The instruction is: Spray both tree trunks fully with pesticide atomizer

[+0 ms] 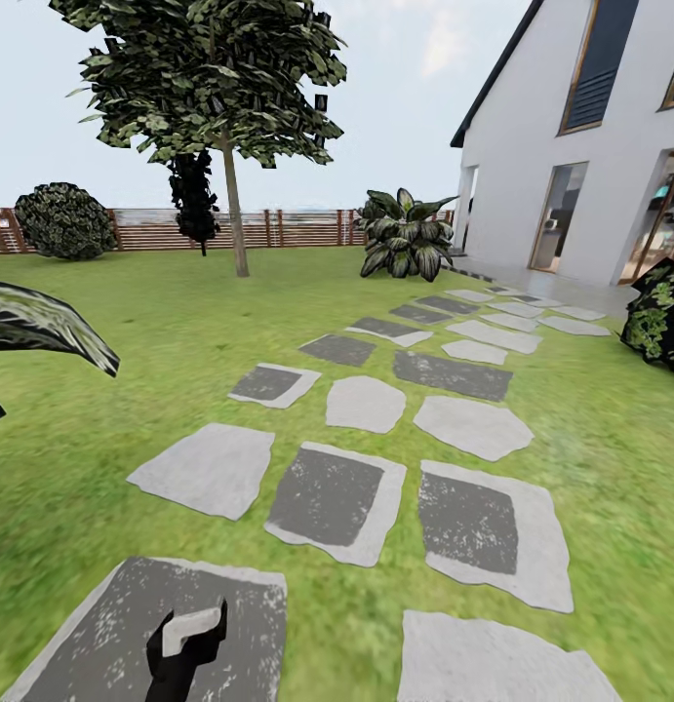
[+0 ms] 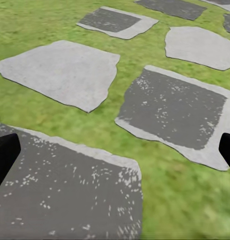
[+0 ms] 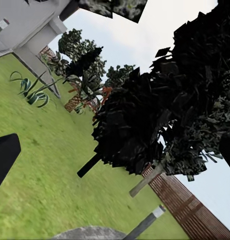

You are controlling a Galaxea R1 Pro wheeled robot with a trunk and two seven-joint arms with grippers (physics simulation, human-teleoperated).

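Left gripper (image 2: pixel 115 155): black fingertips (image 2: pixel 6 152) set wide apart at the frame edges of the left wrist view, nothing held; seen in the head view low over a dark grey stepping stone (image 1: pixel 112 634). Right gripper (image 3: pixel 115 155): dark fingers likewise parted, empty. Green lawn (image 1: pixel 132 322) crossed by pale and dark grey paving slabs. Tall tree with straight grey-brown trunk (image 1: pixel 235 210) placed far ahead, before the brown slatted wooden fence (image 1: pixel 278 228). White house (image 1: pixel 571 146) at right.
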